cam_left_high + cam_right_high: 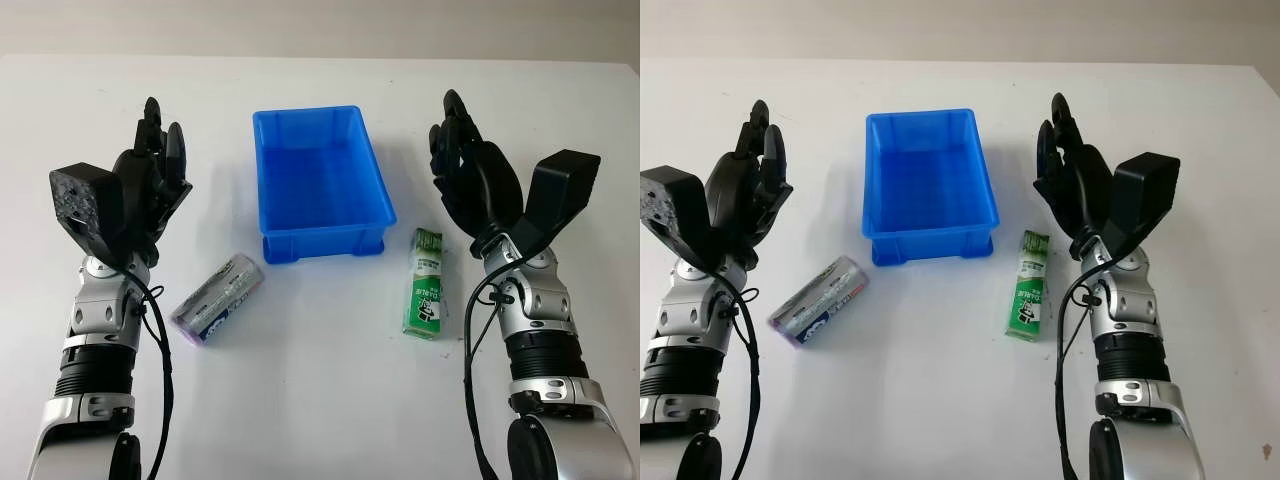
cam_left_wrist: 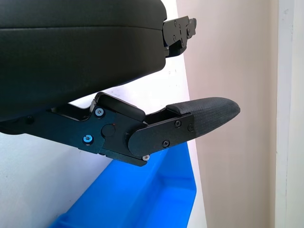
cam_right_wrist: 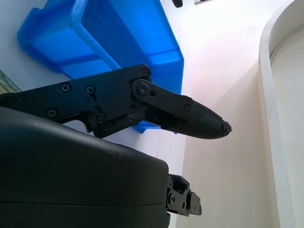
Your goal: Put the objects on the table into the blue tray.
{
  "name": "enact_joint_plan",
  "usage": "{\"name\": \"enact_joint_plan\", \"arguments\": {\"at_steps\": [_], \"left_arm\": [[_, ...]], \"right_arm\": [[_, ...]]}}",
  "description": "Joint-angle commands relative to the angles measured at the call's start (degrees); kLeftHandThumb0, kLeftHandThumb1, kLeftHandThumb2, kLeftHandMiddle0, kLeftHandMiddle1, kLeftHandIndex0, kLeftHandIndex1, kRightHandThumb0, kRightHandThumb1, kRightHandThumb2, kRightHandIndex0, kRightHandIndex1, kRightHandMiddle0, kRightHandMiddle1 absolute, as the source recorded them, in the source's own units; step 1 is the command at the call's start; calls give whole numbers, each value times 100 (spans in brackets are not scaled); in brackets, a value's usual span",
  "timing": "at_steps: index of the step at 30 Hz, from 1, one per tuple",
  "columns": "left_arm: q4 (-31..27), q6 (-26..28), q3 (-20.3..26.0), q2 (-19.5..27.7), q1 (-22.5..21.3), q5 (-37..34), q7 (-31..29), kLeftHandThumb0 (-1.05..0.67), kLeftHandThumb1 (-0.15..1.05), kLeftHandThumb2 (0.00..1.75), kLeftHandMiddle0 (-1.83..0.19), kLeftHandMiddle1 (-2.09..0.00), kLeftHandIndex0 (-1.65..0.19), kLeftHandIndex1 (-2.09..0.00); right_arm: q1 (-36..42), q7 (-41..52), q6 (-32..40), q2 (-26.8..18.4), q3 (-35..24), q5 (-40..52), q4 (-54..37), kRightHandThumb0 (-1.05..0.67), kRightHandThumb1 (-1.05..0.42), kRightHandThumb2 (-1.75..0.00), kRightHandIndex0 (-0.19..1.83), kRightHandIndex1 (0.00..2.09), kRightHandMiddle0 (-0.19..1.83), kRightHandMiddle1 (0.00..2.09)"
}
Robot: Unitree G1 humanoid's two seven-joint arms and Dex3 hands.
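Observation:
A blue tray [image 1: 372, 168] stands at the middle of the white table with nothing in it. A silver and purple cylindrical pack [image 1: 217, 299] lies on its side in front of the tray's left corner. A green and white tube-like pack [image 1: 426, 283] lies in front of the tray's right corner. My left hand [image 1: 155, 170] is raised left of the tray, open and holding nothing. My right hand [image 1: 465, 165] is raised right of the tray, open, just behind the green pack. The tray's blue wall [image 2: 156, 199] and the tray's rim [image 3: 76, 23] show past the fingers in the wrist views.
The white table [image 1: 320, 400] stretches wide around the tray, with bare surface in front of both packs. A pale wall [image 1: 320, 25] runs along the table's far edge.

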Motion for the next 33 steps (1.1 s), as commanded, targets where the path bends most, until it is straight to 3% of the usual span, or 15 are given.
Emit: {"name": "enact_joint_plan", "arguments": {"at_steps": [1, 12, 17, 20, 22, 27, 33], "left_arm": [[-61, 3, -12, 0, 112, 26, 6, -77, 105, 72, 19, 0, 19, 0], [-3, 1, -43, -44, 41, 8, -21, -78, 105, 71, 19, 0, 19, 0], [-89, 26, -30, -43, 80, 3, -1, -77, 105, 70, 19, 0, 19, 0], [-103, 52, -46, -11, 84, 22, -24, -77, 105, 71, 19, 0, 19, 0], [-87, 77, -52, 4, 77, 12, -69, -77, 105, 71, 19, 0, 19, 0], [-73, 74, -34, -34, 41, -36, -138, -77, 105, 69, 19, 0, 19, 0], [-54, 55, -72, 25, -45, 21, -165, -78, 105, 69, 19, 0, 19, 0]], "right_arm": [[-1, 23, -5, 8, -18, 49, -55, -69, -105, -75, -19, 0, -19, 0], [98, 248, -34, -342, 19, -87, -259, -70, -105, -68, -19, 0, -19, 0], [140, 1151, -659, -1374, 158, -510, -674, -67, -105, -41, -16, 2, -16, 3], [93, 1502, -521, -2053, 200, -790, -1050, -68, -101, -16, 1, 11, 3, 11], [80, 1682, -351, -2430, 185, -903, -1324, -65, -96, -8, 11, 15, 13, 15], [141, 1982, -418, -3316, 376, -1621, -2003, -57, -83, -5, 41, 15, 43, 9], [134, 2359, -1545, -4099, 758, -2428, -2052, -55, -76, -4, 52, 13, 53, 8]]}}
